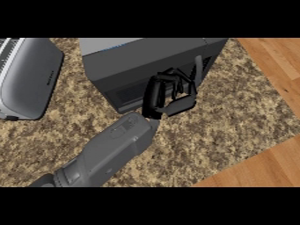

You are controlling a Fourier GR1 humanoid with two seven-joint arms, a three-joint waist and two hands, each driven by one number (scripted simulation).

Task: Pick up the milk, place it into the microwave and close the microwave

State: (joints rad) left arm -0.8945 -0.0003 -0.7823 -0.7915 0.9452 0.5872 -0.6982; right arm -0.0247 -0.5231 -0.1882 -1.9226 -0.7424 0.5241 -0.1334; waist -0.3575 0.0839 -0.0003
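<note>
Worktop (233, 125), microwave (142, 55) at twelve o'clock — left robot hand (157, 94), curled and empty, against its door (127, 93); seemingly the closing step — push it flush.

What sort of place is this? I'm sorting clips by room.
Most likely a kitchen: a dark microwave and a silver toaster stand on a speckled stone counter, with what looks like wooden floor beyond its edge.
</note>
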